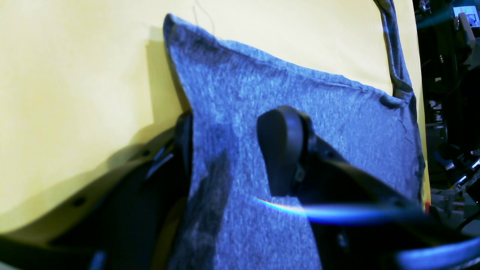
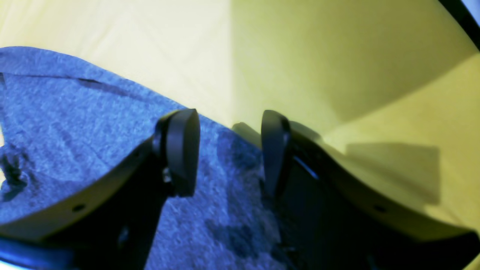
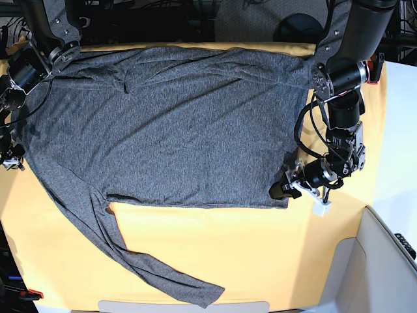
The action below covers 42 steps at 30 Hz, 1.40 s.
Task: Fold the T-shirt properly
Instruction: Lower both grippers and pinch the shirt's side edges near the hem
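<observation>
At the far left edge of the worktop, the right pincer (image 2: pixel 225 150) stands half open over the side edge of the T-shirt (image 3: pixel 182 124), one finger above the knit and the other just at its border with the yellow cloth (image 3: pixel 228 248); nothing is pinched. The shirt lies spread flat across the cloth, body wide, with one long sleeve (image 3: pixel 130 261) trailing toward the near edge. It looks light, limp and stretchy, so it will likely sag and crease wherever it is unsupported, and drag on the cloth rather than slide. Seams and corners seem the firmest holds. On the right, the left pincer (image 1: pixel 232 150) straddles the lower hem corner, jaws apart with fabric between them, not closed on it.
</observation>
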{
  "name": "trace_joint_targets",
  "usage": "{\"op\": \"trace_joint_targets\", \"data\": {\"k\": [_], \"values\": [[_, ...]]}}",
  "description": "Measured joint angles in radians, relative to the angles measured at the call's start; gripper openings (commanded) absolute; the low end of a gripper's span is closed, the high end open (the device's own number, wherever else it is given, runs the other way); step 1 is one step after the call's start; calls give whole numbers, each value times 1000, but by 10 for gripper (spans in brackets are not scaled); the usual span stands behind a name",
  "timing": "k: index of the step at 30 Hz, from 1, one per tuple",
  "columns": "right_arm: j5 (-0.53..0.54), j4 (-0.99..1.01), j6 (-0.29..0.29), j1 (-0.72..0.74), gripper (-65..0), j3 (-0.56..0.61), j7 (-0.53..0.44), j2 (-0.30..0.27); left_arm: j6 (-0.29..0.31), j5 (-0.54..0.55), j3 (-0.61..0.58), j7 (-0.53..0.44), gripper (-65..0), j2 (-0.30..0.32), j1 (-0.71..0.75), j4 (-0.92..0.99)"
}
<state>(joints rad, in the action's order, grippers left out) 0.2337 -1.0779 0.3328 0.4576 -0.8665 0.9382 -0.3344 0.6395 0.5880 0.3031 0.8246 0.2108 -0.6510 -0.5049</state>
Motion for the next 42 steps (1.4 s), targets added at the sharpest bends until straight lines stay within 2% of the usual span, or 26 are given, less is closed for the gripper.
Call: {"op": "trace_joint_targets", "data": {"k": [4,5,9,13,16,20,22,24,29,33,38,42], "values": [[-2,0,0,0,-381,1,0,0,-4,-8,0,6,-637,0,6,0],[-3,0,0,0,-381,1,0,0,-3,-10,0,8,-650,0,6,0],[-4,0,0,0,-379,7,0,0,-3,-9,0,9,-643,0,8,0],[-14,2,0,12,-376,98,-3,-17,-3,-10,0,8,-649,0,8,0],[0,42,3,49,-345,175,-73,-41,-3,-10,0,9,-649,0,8,0],[6,229,8,140,-282,292,-145,-102,-3,-9,0,9,-649,0,8,0],[7,348,52,185,-263,330,-192,-125,-3,-10,0,9,-649,0,8,0],[1,458,82,228,-257,377,-226,-134,-3,-10,0,8,-649,1,9,0],[3,615,94,289,-258,498,-356,-122,-3,-7,0,12,-649,2,9,0],[6,649,94,305,-258,644,-378,-125,-3,-7,0,11,-649,2,8,0],[6,649,95,301,-259,655,-381,-130,-3,-6,0,12,-649,2,9,0],[1,649,90,281,-260,566,-399,-156,-3,-2,0,8,-649,2,16,0]]}}
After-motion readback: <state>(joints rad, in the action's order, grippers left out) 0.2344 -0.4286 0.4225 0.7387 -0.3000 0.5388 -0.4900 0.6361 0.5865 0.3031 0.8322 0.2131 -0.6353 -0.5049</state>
